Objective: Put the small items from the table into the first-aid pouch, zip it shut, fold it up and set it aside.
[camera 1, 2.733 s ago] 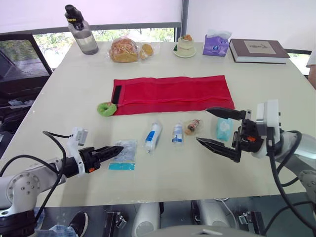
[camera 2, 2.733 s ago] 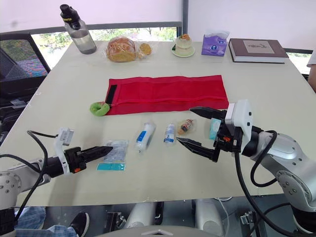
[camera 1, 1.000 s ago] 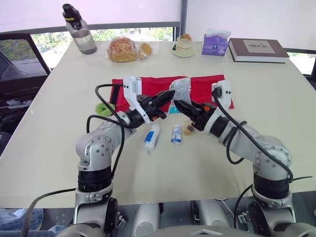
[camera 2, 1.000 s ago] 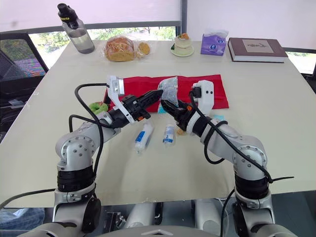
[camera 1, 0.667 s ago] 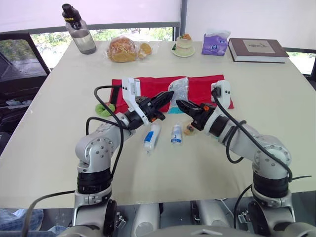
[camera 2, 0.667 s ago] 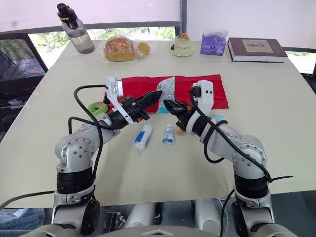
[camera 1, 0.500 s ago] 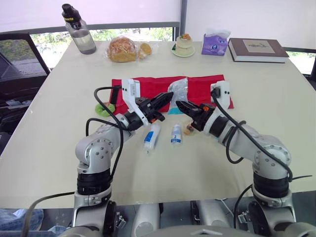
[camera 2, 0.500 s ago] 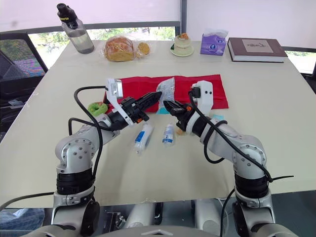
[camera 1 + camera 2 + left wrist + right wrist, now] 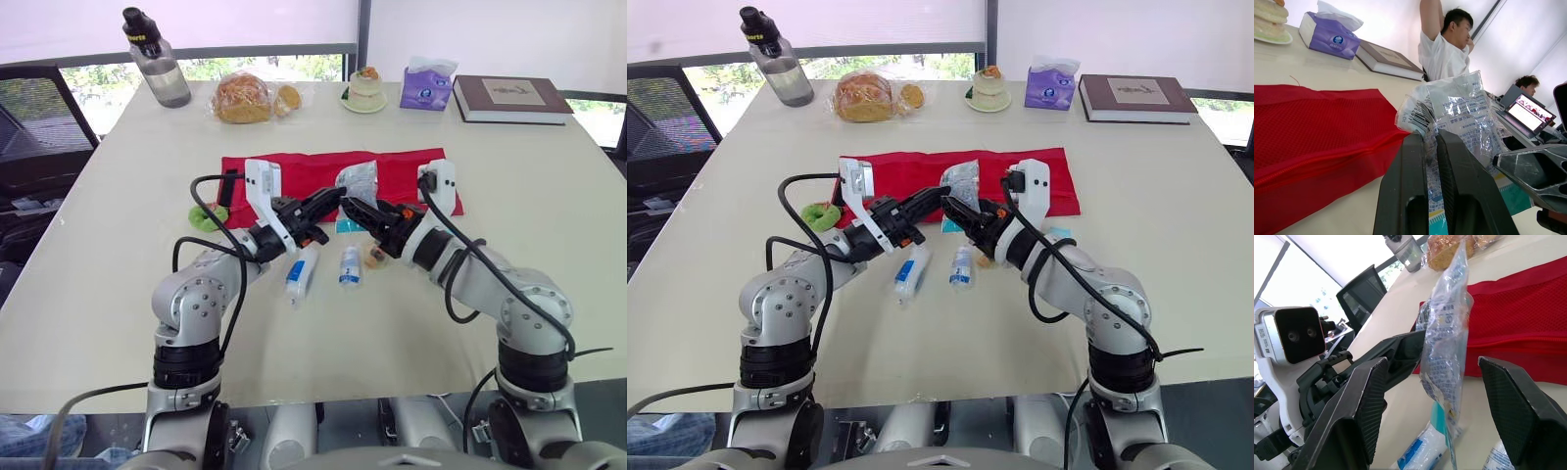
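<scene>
- The clear packet (image 9: 358,183) hangs upright over the near edge of the red pouch (image 9: 284,176), pinched between the left gripper's (image 9: 331,203) fingers.
- The right gripper (image 9: 359,209), its fingers spread either side of the packet, should probably close low on it before the left releases.
- It looks like thin, crinkly film with a printed label and a teal end, likely floppy.
- A tube (image 9: 304,269) and a small bottle (image 9: 352,264) lie nearer on the table (image 9: 118,235).

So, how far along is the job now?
Nothing looks packed yet: the red pouch lies flat, unfolded. In hand: the left gripper pinches a clear packet above the table, the right gripper open around it. Left: the white tube and small bottle on the table, then zipping, folding, setting aside.
</scene>
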`<move>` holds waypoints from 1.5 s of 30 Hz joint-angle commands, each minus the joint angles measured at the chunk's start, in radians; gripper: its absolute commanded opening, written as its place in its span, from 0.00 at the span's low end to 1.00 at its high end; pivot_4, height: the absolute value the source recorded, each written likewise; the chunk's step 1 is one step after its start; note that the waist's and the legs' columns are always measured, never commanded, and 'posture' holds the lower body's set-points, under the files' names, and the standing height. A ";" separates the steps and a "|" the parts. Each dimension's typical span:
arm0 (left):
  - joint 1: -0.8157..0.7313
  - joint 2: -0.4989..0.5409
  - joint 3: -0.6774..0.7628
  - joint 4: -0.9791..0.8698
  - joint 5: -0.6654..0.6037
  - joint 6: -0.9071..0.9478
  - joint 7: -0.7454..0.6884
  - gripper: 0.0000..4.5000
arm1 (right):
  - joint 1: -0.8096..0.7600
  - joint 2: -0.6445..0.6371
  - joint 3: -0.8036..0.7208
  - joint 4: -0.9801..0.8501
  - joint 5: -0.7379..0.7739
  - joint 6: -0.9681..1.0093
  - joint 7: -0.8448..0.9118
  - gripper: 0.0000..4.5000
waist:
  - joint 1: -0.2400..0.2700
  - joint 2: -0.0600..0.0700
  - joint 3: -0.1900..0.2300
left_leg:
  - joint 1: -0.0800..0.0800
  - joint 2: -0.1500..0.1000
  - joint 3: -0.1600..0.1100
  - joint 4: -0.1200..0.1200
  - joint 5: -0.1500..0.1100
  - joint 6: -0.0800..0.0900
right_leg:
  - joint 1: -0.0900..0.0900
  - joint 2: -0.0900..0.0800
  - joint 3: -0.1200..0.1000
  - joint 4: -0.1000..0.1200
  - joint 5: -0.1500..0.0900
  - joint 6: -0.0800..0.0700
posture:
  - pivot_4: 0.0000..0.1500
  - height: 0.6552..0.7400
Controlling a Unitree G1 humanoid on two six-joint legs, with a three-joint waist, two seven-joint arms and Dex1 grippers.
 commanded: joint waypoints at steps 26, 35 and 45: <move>0.031 0.267 0.063 0.033 0.048 -0.018 -0.152 1.00 | 0.046 -0.064 -0.045 -0.040 -0.001 -0.007 0.054 0.00 | -0.003 0.000 0.000 | 0.000 0.000 0.000 -0.004 0.000 0.000 | 0.000 0.000 0.000 -0.003 0.000 0.000 | 1.00 0.98; -0.037 0.554 -0.114 0.387 0.502 -0.406 -0.403 1.00 | 0.074 -0.110 -0.061 -0.033 -0.008 -0.019 0.095 0.00 | -0.012 0.001 0.001 | 0.000 0.000 0.002 -0.012 0.000 0.000 | -0.001 -0.001 0.000 -0.011 -0.002 -0.003 | 1.00 0.98; -0.228 0.518 -0.268 0.761 0.810 -0.732 -0.453 1.00 | 0.078 -0.087 -0.047 -0.036 -0.038 -0.035 0.102 0.00 | -0.014 0.001 0.000 | -0.002 0.000 0.002 -0.014 0.000 0.000 | -0.003 -0.003 -0.001 -0.013 0.000 0.000 | 1.00 0.98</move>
